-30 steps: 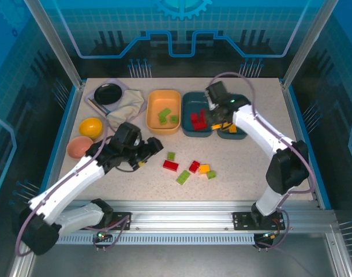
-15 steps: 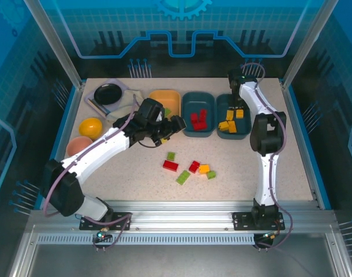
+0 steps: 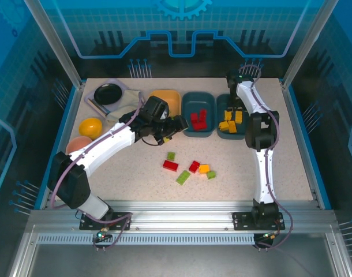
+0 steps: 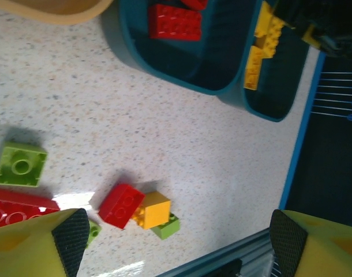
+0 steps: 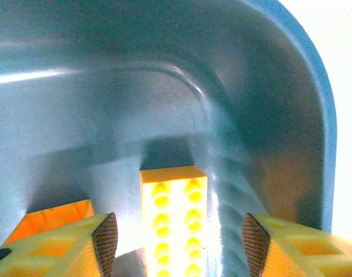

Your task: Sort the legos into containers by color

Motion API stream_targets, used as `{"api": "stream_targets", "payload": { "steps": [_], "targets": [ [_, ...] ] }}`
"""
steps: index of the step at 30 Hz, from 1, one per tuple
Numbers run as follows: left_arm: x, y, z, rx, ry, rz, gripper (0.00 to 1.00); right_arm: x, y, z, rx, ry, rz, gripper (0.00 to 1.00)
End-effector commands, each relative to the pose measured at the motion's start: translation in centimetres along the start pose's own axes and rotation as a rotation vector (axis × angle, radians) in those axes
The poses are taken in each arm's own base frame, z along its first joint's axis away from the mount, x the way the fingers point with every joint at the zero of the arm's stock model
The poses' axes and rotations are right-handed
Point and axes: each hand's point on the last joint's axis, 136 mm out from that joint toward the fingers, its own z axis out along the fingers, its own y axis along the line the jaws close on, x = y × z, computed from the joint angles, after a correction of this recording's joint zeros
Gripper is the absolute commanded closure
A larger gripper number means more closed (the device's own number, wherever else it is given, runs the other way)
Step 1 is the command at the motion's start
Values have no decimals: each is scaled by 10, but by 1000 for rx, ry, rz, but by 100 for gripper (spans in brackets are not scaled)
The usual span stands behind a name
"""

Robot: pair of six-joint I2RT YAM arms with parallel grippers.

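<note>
Six loose legos point(image 3: 194, 167) lie on the desk point(image 3: 130, 184) in front of the trays: two red, three light green and one orange. From above they read as a scattered cluster. The left wrist camera shows more: a red brick point(image 4: 121, 205) touches an orange brick point(image 4: 153, 209), and a small green brick point(image 4: 164, 226) is tucked against the orange one. A square green brick point(image 4: 20, 165) sits apart beside a long red brick point(image 4: 14, 210).

Behind them three trays stand in a row. The yellow-orange tray point(image 3: 171, 97) is partly covered by the left arm in the overhead view. The middle teal tray point(image 3: 198, 134) holds red bricks point(image 3: 198, 119). The right teal tray point(image 3: 232, 137) holds yellow bricks point(image 3: 229, 124).

The left hand point(image 4: 179, 234) hovers over the desk just in front of the trays, its fingers spread wide with nothing between them.

The right hand point(image 5: 179, 242) is down inside the right teal tray. Its own camera shows the fingers apart, with a long yellow brick point(image 5: 173, 202) lying between them and a gap on each side. Another orange piece point(image 5: 49, 222) lies by the left finger.
</note>
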Motion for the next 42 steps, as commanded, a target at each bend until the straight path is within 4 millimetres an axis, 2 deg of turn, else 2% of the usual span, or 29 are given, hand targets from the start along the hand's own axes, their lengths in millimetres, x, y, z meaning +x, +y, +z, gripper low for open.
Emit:
{"api": "stream_targets", "payload": {
  "steps": [1, 3, 5, 8, 12, 14, 16, 19, 22, 24, 27, 31, 34, 38, 42],
  "targets": [
    [2, 22, 1, -128, 21, 40, 16, -18, 2, -78, -86, -138, 7, 36],
    [4, 36, 4, -197, 40, 88, 16, -16, 7, -116, -152, -191, 16, 36],
    [4, 49, 8, -256, 65, 153, 17, -3, 19, -146, -237, -229, 13, 37],
    [6, 61, 17, -313, 114, 249, 21, 39, 48, -193, -413, -295, -20, 36],
    [8, 76, 32, -372, 180, 333, 24, 127, 89, -232, -666, -308, -99, 32],
    [8, 84, 39, -401, 206, 365, 25, 169, 102, -243, -810, -290, -109, 29],
    [9, 93, 47, -432, 237, 386, 26, 210, 104, -243, -901, -261, -101, 26],
    [11, 101, 60, -453, 278, 403, 26, 256, 100, -235, -979, -212, -93, 24],
    [13, 106, 72, -468, 307, 419, 31, 287, 88, -221, -975, -172, -80, 22],
    [16, 109, 80, -477, 328, 425, 36, 298, 78, -215, -952, -163, -63, 21],
    [21, 116, 89, -507, 350, 435, 36, 306, 70, -212, -940, -157, -50, 21],
    [28, 123, 99, -542, 369, 450, 40, 308, 69, -209, -933, -148, -33, 22],
    [26, 130, 102, -575, 354, 445, 49, 306, 70, -209, -934, -151, -26, 22],
    [21, 133, 103, -604, 323, 446, 64, 303, 73, -211, -937, -147, -34, 22],
    [12, 120, 91, -599, 263, 451, 67, 299, 74, -216, -935, -158, -53, 23]
  ]
}}
